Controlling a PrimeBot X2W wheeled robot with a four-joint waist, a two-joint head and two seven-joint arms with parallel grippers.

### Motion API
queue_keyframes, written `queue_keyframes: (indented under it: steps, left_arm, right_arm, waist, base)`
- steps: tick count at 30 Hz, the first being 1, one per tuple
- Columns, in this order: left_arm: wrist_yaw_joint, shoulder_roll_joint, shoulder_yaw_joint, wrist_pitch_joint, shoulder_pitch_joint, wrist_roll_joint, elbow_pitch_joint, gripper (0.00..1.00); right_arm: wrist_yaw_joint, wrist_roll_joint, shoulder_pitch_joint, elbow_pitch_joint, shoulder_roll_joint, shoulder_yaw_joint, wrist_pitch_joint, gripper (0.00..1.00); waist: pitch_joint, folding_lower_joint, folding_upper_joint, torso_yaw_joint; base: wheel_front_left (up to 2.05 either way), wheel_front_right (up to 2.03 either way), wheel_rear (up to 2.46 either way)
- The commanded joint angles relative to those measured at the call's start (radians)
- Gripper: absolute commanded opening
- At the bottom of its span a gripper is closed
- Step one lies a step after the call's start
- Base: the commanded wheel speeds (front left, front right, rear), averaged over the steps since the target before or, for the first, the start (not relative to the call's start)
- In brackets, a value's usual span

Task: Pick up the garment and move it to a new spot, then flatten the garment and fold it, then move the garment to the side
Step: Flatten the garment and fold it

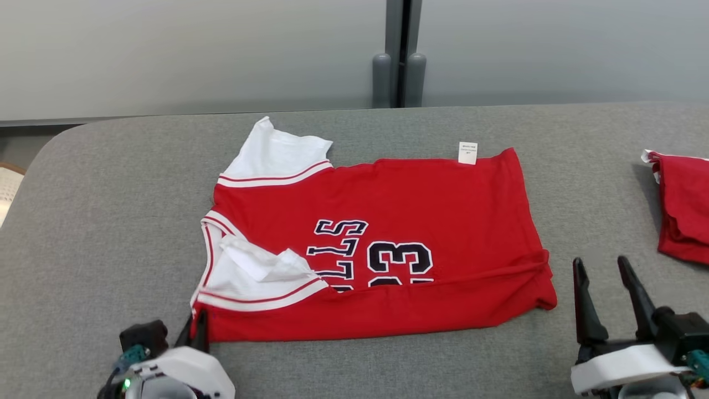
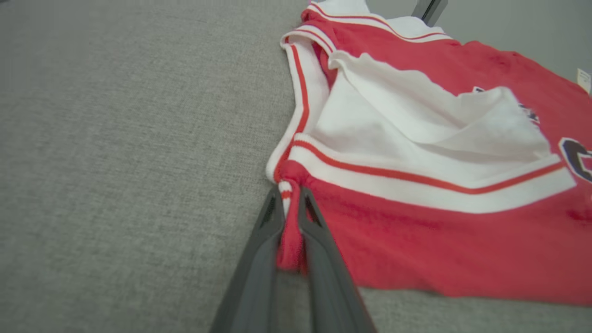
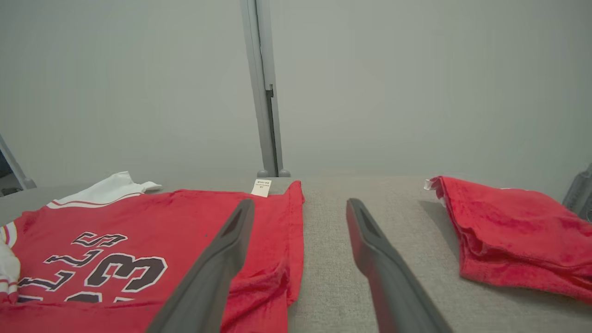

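A red jersey (image 1: 432,210) with white sleeves, dark lettering and a white tag lies spread on the grey table, its near long edge folded up over the print. My left gripper (image 1: 196,327) is shut on the jersey's near-left corner; in the left wrist view the two fingers pinch a bunched strip of the red hem (image 2: 290,231) just below the white striped sleeve (image 2: 416,152). My right gripper (image 1: 604,266) stands open beside the jersey's near-right corner, off the cloth. The right wrist view shows its spread fingers (image 3: 217,268) over the jersey's right edge (image 3: 291,222) and bare table.
A second red garment (image 1: 684,205) lies bunched at the table's right edge, also seen as a folded red pile (image 3: 504,231). The grey table (image 1: 99,221) has bare room left of the jersey. A grey partition wall with a vertical post (image 1: 399,55) stands behind.
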Motion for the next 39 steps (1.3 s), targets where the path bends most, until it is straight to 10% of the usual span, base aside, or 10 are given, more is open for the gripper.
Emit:
queue_keyframes:
  steps: [1,22,23,25,39]
  left_arm:
    - [-0.004,0.011,0.01,-0.001,-0.011,0.012,-0.043,0.0]
    - [-0.038,0.002,-0.019,-0.001,0.082,0.054,-0.303,0.0]
    - [-0.037,0.002,-0.022,-0.001,0.082,0.051,-0.304,0.0]
    - [-0.034,0.002,-0.026,-0.001,0.081,0.046,-0.305,0.0]
    - [-0.024,0.003,-0.014,-0.002,0.121,0.041,-0.324,0.0]
  right_arm:
    - [-0.001,-0.003,-0.014,0.024,0.004,-0.004,-0.002,1.0]
    - [-0.001,0.233,-0.199,0.466,0.045,0.014,0.137,1.0]
    - [-0.001,0.238,-0.205,0.478,0.044,0.022,0.139,0.95]
    - [-0.001,0.239,-0.216,0.494,0.038,0.039,0.127,0.0]
    - [-0.001,0.252,-0.197,0.508,-0.04,0.061,0.119,0.0]
  waist:
    - [-0.001,0.0,-0.0001,0.011]
    - [0.016,0.0,-0.0001,0.084]
    - [0.017,0.0,-0.0001,0.085]
    - [0.018,0.0,-0.0001,0.085]
    - [-0.018,0.0,-0.0001,0.054]
  base:
    - [0.0,0.0,0.0]
    - [0.0,0.0,0.0]
    - [0.0,0.0,0.0]
    - [0.0,0.0,0.0]
    - [0.0,0.0,0.0]
